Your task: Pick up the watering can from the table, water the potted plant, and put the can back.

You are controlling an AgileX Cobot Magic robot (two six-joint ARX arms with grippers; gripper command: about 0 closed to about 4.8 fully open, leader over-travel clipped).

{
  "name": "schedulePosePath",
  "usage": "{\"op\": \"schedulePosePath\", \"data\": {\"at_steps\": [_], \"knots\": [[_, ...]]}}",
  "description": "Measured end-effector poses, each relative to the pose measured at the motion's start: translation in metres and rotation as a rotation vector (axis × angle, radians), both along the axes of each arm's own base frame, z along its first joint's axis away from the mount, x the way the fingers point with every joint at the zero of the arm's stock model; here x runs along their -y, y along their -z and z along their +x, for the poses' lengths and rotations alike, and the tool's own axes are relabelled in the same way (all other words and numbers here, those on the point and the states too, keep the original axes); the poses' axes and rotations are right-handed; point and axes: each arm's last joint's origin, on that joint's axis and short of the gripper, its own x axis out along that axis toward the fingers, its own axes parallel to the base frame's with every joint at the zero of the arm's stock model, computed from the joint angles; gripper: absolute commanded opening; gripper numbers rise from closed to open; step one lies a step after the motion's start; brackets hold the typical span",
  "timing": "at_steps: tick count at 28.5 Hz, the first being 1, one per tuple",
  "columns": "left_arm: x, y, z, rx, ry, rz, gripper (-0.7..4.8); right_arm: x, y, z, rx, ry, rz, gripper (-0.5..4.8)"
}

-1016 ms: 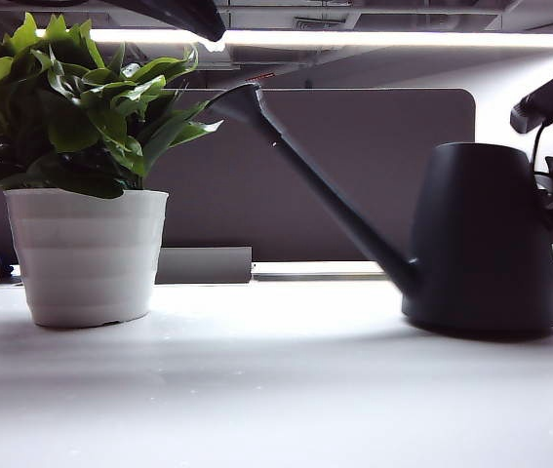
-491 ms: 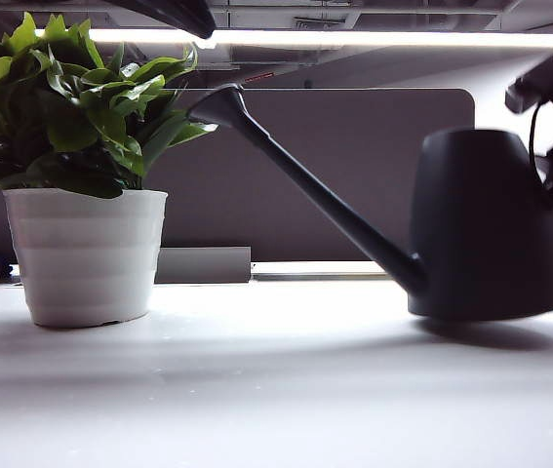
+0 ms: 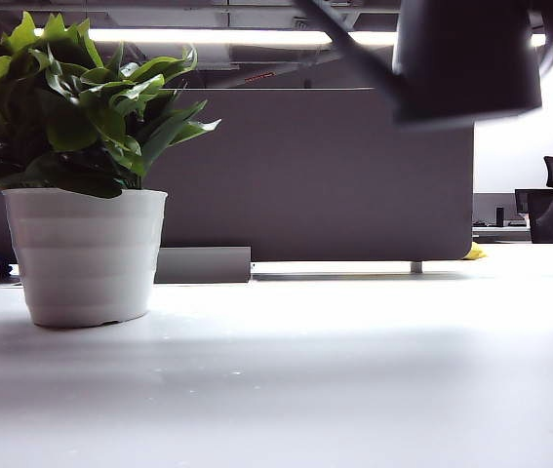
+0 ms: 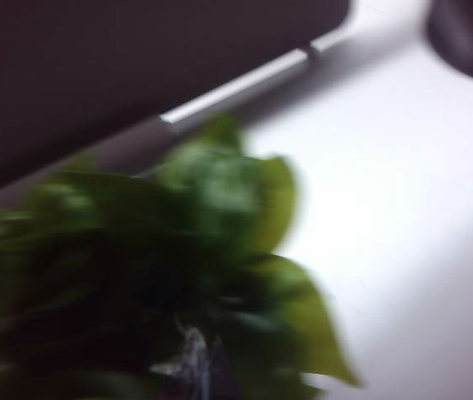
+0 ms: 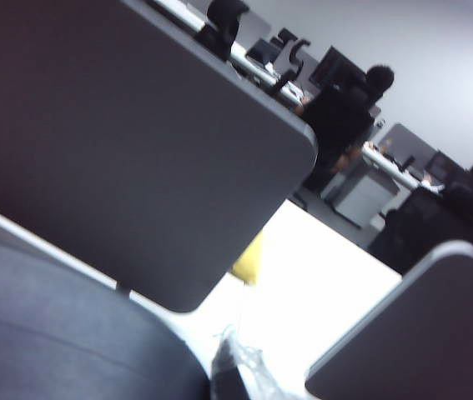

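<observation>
Exterior view first: the big white table [image 3: 354,370] fills the whole lower half, with a dark grey divider panel [image 3: 354,175] standing along its far edge. The potted plant [image 3: 86,195] sits on the table at the left. The watering can [image 3: 466,58] is up in the air at the top right, well clear of the table and cut off by the frame edge, with its spout [image 3: 354,44] pointing toward the plant's side.

In the right wrist view the right gripper [image 5: 238,371] is barely visible beside the can's grey body. It's clamped on the can.

The left gripper [image 4: 196,371] hovers over the blurry leaves, and it's closed on nothing.
</observation>
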Motion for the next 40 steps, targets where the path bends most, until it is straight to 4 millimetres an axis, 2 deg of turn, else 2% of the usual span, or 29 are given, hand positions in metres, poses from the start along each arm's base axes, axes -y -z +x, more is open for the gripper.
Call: {"op": "schedulePosePath", "data": {"at_steps": [2, 7, 10, 13, 17, 20, 26, 33, 37, 40], "knots": [[-0.017, -0.003, 0.004, 0.006, -0.034, -0.028, -0.06, -0.001, -0.02, 0.004, 0.017, -0.013, -0.001, -0.06], [-0.055, -0.002, 0.016, -0.024, -0.081, -0.101, -0.06, -0.01, -0.048, 0.023, 0.063, -0.044, -0.014, -0.06], [-0.067, -0.001, 0.019, -0.033, -0.124, -0.117, -0.06, -0.025, -0.06, 0.037, 0.065, -0.077, -0.078, -0.05], [-0.074, -0.001, 0.019, -0.036, -0.157, -0.132, -0.06, -0.044, -0.062, 0.055, 0.065, -0.096, -0.152, -0.05], [-0.071, -0.001, 0.018, -0.049, -0.139, -0.136, -0.06, -0.068, -0.056, 0.083, 0.029, -0.11, -0.225, -0.05], [-0.065, 0.006, 0.015, -0.121, -0.135, -0.114, -0.06, -0.086, -0.052, 0.106, -0.002, -0.125, -0.324, -0.05], [-0.066, 0.014, 0.012, -0.196, -0.203, -0.053, -0.06, -0.088, -0.063, 0.13, 0.069, -0.058, -0.434, -0.05], [-0.067, 0.016, 0.011, -0.207, -0.219, -0.015, -0.06, -0.091, -0.062, 0.135, 0.126, -0.048, -0.537, -0.05], [-0.065, 0.016, 0.011, -0.209, -0.198, -0.019, -0.06, -0.103, -0.066, 0.132, 0.194, -0.067, -0.595, -0.05], [-0.058, 0.017, 0.009, -0.232, -0.104, -0.042, -0.06, -0.111, -0.066, 0.136, 0.257, -0.077, -0.599, -0.05]]}}
